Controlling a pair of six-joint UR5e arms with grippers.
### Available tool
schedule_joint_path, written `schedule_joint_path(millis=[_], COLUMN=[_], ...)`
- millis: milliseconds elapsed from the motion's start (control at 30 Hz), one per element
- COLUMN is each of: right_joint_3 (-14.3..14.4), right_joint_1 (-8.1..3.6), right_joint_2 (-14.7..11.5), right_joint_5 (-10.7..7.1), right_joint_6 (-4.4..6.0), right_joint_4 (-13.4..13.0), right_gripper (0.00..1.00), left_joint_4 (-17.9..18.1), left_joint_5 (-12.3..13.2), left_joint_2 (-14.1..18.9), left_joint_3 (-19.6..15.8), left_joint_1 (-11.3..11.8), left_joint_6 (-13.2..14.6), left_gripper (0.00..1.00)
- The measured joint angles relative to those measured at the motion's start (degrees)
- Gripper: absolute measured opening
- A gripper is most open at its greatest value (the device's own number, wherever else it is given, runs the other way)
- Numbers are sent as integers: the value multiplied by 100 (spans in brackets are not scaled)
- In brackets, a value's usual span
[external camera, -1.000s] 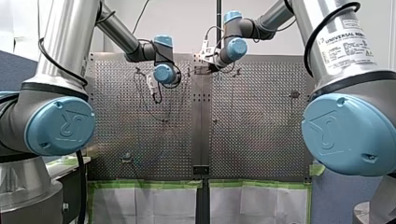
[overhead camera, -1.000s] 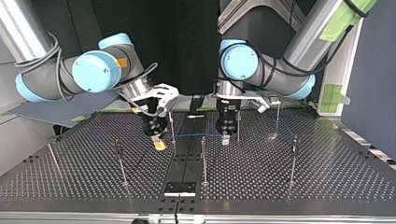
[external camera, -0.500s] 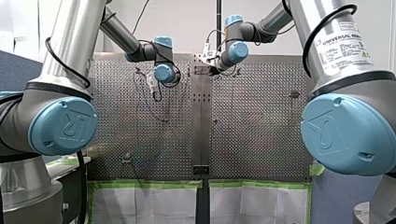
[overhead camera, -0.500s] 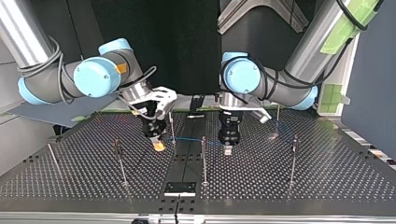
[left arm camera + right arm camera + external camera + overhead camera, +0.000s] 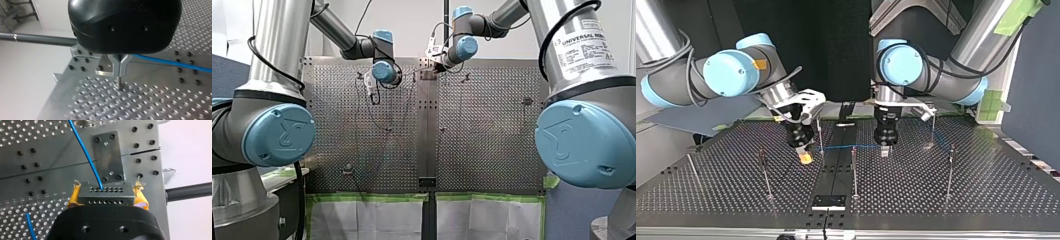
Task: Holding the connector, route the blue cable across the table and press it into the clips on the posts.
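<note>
My right gripper (image 5: 104, 199) is clamping the connector (image 5: 105, 193), a flat grey block with rows of small holes, between yellow pads (image 5: 74, 196), so the thin blue cable (image 5: 86, 155) is leaving it straight. My left gripper (image 5: 120, 65), its metal fingers pinched together on the blue cable, is holding it low over the perforated table (image 5: 150, 100), probably for pressing into a slim post (image 5: 854, 170).
</note>
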Motion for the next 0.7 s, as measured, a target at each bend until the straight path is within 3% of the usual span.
schedule_joint_path(millis=[300, 700], right_joint_3=[2, 3], right_joint_1=[-37, -98], right_joint_2=[-2, 43], right_joint_5=[-16, -11], right_joint_6=[27, 33], right_joint_4=[8, 2], right_gripper=[0, 0], left_joint_4=[220, 401], left_joint_5=[366, 544], left_joint_2=[-96, -160], left_joint_3=[-3, 142], left_joint_1=[17, 138], left_joint_6=[-26, -109], left_gripper=[0, 0])
